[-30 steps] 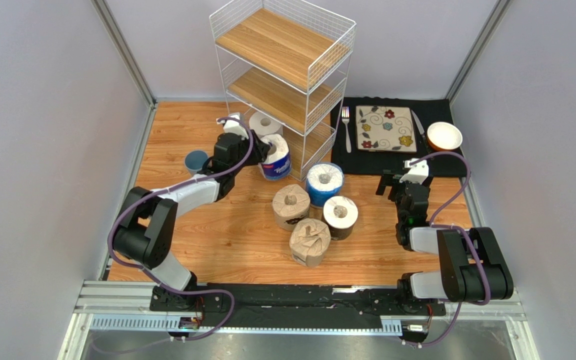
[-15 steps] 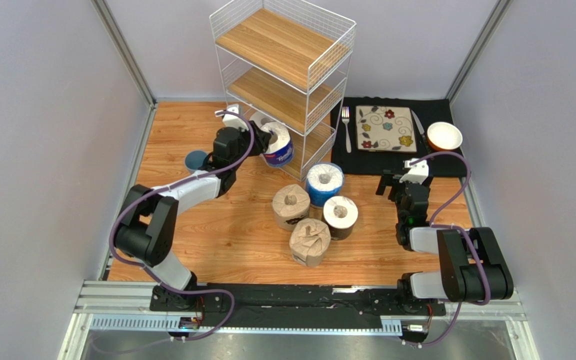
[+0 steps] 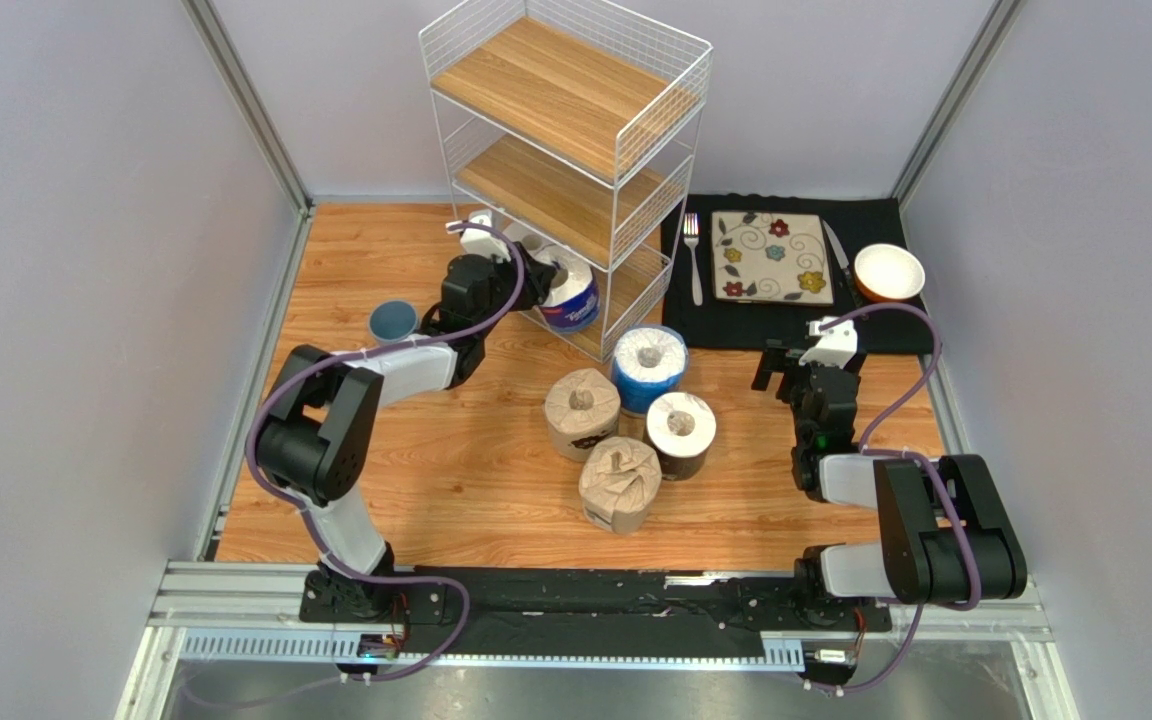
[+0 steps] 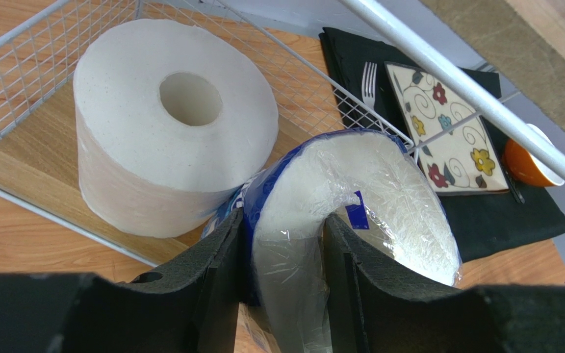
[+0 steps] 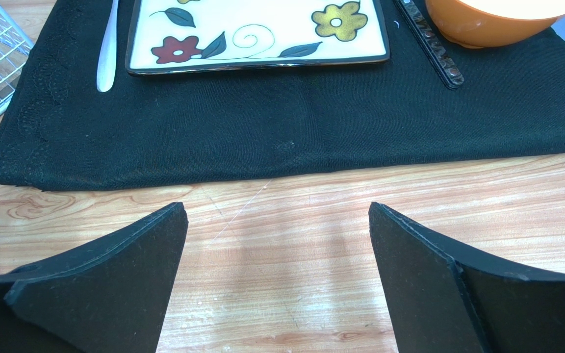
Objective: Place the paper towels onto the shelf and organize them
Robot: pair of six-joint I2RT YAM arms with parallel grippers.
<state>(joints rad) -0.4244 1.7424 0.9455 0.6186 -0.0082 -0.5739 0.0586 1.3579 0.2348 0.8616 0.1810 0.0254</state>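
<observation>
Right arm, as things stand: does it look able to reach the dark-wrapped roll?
Probably yes. The right gripper is open and empty, and only bare tabletop lies between it and the dark-wrapped roll, whose near side looks unblocked.

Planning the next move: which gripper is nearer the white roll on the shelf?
Left. The left gripper holds the blue-labelled roll beside the plain white roll; the right gripper hovers by the placemat.

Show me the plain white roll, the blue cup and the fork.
plain white roll (image 4: 123,103): left wrist view, flat end beside the hole.
blue cup (image 3: 391,321): top view, inside its rim.
fork (image 3: 693,267): top view, its handle.
</observation>
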